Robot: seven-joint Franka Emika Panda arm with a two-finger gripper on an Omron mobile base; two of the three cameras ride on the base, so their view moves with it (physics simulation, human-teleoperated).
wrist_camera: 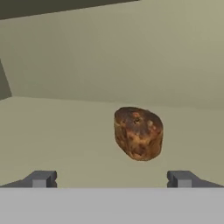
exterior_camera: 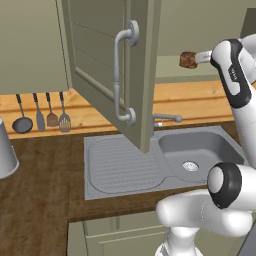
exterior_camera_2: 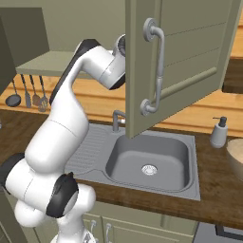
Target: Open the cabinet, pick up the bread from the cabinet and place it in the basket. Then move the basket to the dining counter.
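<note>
Up inside the cabinet [exterior_camera: 107,75], whose door already hangs swung out over the sink [exterior_camera: 192,155], the bread [wrist_camera: 138,133] sits on the bare shelf [wrist_camera: 65,135] with open space all round it. From the left base camera it shows as a small dark lump just ahead of the arm's wrist. The tool [wrist_camera: 111,179] is spread wide and holds nothing; its two tips stand well apart, and the bread lies ahead of them, a little right of the middle line.

So the door step looks done and the reach for the bread is in hand. I judge the next move calls for a small shift to centre the bread between the tips, then a straight push forward until they flank it, then a close. The basket [exterior_camera_2: 236,156] waits at the right edge of the table [exterior_camera_2: 223,190], beyond the soap bottle [exterior_camera_2: 219,132].
</note>
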